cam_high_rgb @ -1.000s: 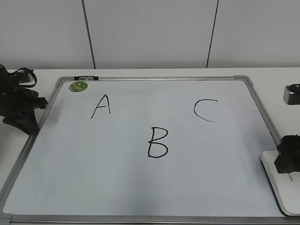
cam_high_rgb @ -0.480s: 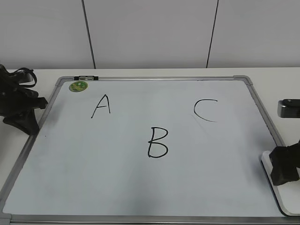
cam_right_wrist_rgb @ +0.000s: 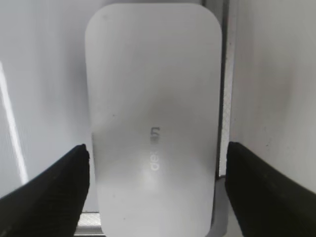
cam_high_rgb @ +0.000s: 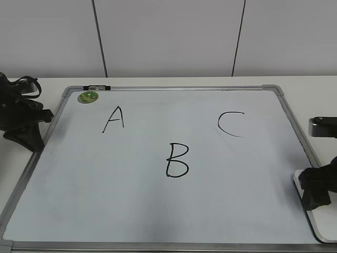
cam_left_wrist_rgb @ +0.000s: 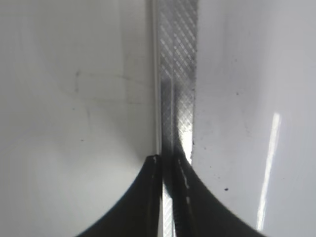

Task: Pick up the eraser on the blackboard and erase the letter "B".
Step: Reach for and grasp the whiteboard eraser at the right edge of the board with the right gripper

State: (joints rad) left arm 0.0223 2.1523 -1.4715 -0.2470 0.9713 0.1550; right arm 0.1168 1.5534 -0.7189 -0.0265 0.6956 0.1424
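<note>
The white eraser (cam_high_rgb: 322, 225) lies at the lower right corner of the whiteboard (cam_high_rgb: 131, 203), partly over its frame. In the right wrist view the eraser (cam_right_wrist_rgb: 153, 98) fills the middle, with grey lettering on top. My right gripper (cam_high_rgb: 318, 187) is open right above it, and its two dark fingers (cam_right_wrist_rgb: 157, 148) straddle the eraser's sides with small gaps. The black letter "B" (cam_high_rgb: 177, 159) is at the board's centre, far left of the eraser. My left gripper (cam_high_rgb: 26, 134) is shut and empty at the board's left edge, over the metal frame (cam_left_wrist_rgb: 177, 74).
A black "A" (cam_high_rgb: 114, 119) and "C" (cam_high_rgb: 231, 124) are on the board's upper half. A round green magnet (cam_high_rgb: 88, 97) sits at the top left corner, and a small black and silver piece (cam_high_rgb: 97, 87) rests on the top frame. A white wall stands behind the table.
My right gripper has come down over the eraser at the board's lower right corner. The left arm, the eraser and the letters have not moved.
</note>
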